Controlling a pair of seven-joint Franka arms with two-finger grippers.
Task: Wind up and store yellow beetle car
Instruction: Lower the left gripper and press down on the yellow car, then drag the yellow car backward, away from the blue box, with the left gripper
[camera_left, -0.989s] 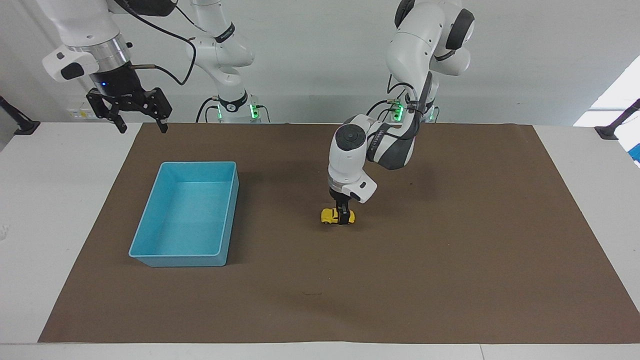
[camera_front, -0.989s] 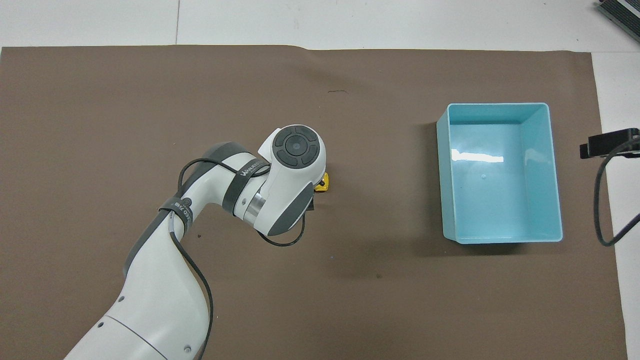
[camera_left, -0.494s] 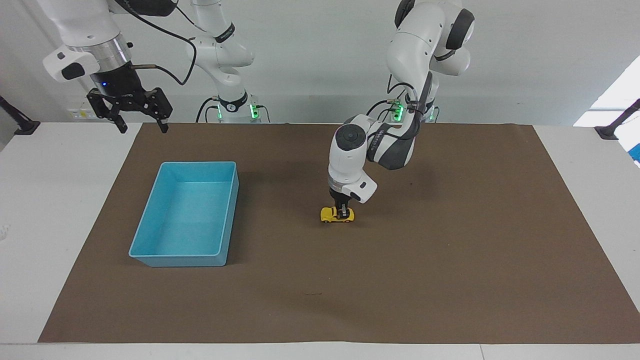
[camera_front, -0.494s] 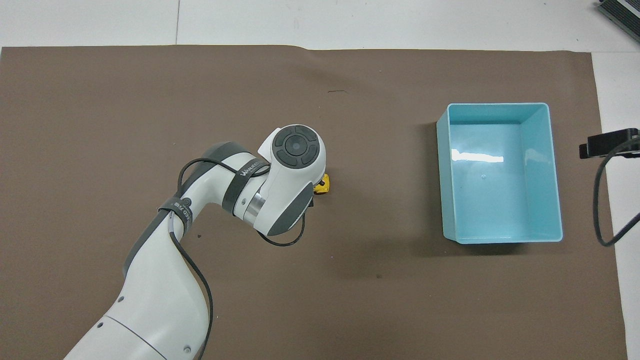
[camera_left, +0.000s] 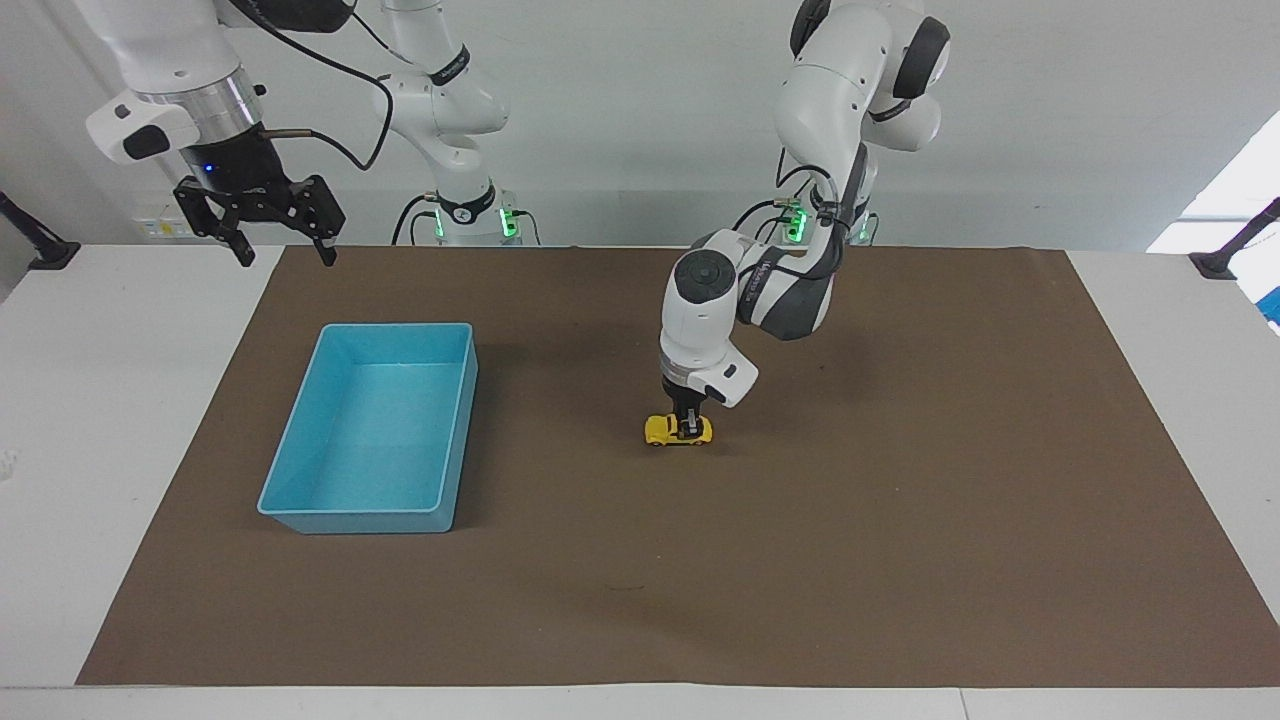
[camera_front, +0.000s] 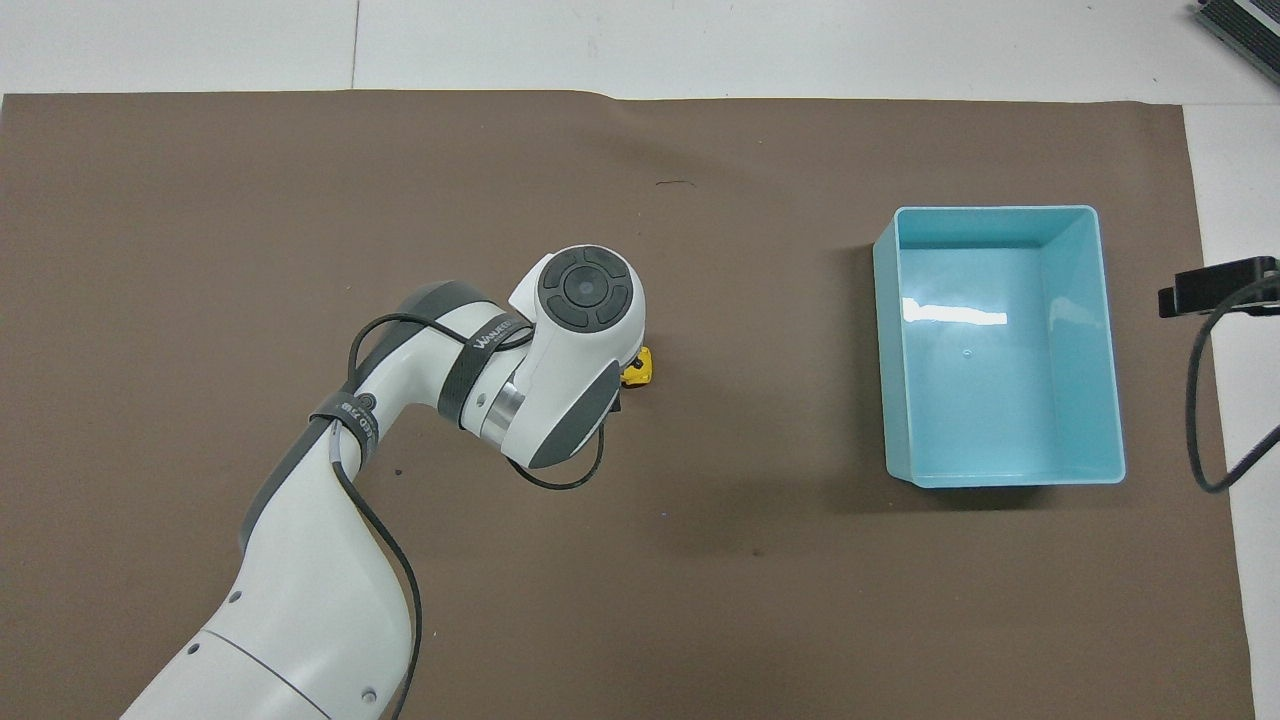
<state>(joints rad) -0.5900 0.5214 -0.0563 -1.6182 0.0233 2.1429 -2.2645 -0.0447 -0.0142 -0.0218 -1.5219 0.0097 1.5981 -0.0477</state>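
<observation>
White table (camera_left: 60, 420) carrying a brown mat (camera_left: 900, 520); on the mat, blue bin (camera_left: 300, 522) at nine o'clock; yellow beetle car (camera_left: 662, 430) centrally.

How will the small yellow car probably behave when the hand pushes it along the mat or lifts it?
The yellow beetle car stands on small wheels on the flat brown mat, so a push would likely roll it. It looks tiny beside the blue bin, so probably light. Its rounded body could slip in the left hand, which is shut on it.

Car mid-mat, bin toward the right arm's end

The yellow beetle car (camera_left: 678, 430) sits on the mat (camera_left: 900, 500), well apart from the bin (camera_left: 300, 440).
</observation>
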